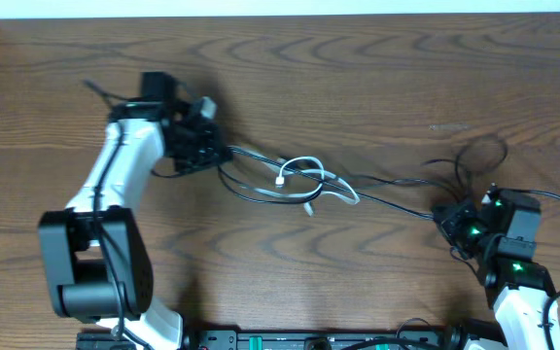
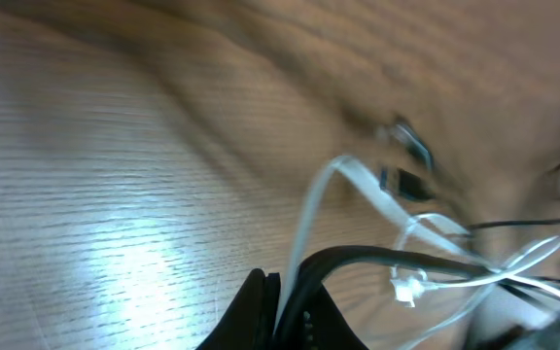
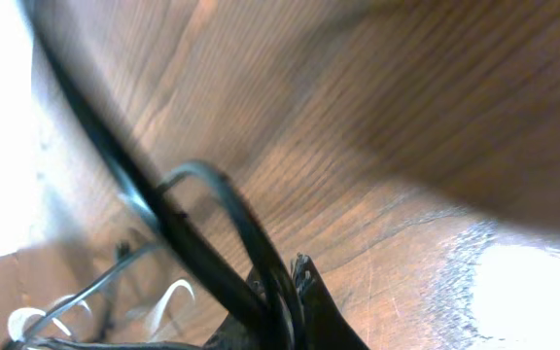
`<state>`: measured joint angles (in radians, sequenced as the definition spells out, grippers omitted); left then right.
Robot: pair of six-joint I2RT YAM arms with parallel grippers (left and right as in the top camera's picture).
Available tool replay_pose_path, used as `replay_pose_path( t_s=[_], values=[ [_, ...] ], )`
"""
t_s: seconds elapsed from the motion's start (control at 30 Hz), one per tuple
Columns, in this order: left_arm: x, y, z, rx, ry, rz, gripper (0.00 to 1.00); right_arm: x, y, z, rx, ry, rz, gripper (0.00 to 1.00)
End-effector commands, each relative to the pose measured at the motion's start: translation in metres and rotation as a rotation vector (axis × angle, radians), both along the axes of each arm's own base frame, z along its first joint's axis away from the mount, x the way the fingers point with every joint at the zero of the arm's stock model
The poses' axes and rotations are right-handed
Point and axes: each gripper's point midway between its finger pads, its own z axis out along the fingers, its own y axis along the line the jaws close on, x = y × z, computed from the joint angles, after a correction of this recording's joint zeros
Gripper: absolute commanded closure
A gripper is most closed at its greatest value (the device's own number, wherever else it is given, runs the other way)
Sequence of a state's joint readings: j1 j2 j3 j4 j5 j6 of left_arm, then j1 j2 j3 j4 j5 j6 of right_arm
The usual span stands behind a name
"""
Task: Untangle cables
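Nearest the left wrist lens, the left end effector (image 2: 285, 313) is closed on the black cords (image 2: 387, 257), and the white cord (image 2: 308, 214) runs down into the same pinch, so we may be gripping both. The right end effector (image 3: 295, 306) is likewise clamped on black cords that arch up out of its fingers. From overhead, the two end effectors sit well apart above the tabletop (image 1: 358, 78). The black cords stretch between them, and the white cord is looped around them near the middle, closer to the left side. A slack black loop lies just beyond the right end effector.

We judge the step in hand to be spreading the bundle so the white loops show their crossings. To do it well, we should draw the ends apart slowly and low over the wood, stopping once the black run goes taut, since more pull would likely cinch the white loops tighter. If the white cord really is caught in the left pinch, we would let go and regrip a black cord alone, then tease the white plug end back through its loop
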<state>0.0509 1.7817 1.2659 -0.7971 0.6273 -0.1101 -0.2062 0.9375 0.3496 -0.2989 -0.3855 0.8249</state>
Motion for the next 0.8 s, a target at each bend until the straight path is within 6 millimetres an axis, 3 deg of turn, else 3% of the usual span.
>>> replay_pose_path(
  t_s=[0.0,0.23,0.77],
  values=[
    [0.011,0.053,0.011,0.003,-0.034,0.165,0.92,-0.005,-0.047,-0.007,-0.143,0.028,-0.137,0.99],
    [0.011,0.088,0.011,-0.028,-0.017,0.291,0.92,-0.008,-0.053,-0.009,-0.154,0.035,-0.142,0.99],
    [0.01,0.078,0.005,-0.025,-0.012,0.271,0.93,-0.009,-0.05,-0.01,-0.173,0.034,-0.091,0.99]
  ],
)
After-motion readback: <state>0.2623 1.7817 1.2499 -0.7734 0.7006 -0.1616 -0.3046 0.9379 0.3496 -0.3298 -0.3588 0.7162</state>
